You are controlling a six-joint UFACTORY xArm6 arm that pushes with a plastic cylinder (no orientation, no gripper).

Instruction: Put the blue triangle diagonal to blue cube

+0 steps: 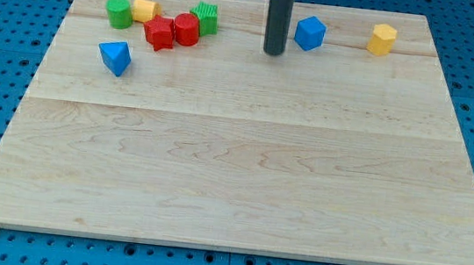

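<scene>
Camera view: two blue, red, green, yellow blocks each; my tip (273, 53) beside blue cube (310, 33); no gripper.

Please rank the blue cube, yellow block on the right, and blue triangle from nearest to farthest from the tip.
Measured from my tip:
1. Blue cube, just to its right.
2. Yellow block, farther right, near the view's top.
3. Blue triangle, far to the view's left.
</scene>
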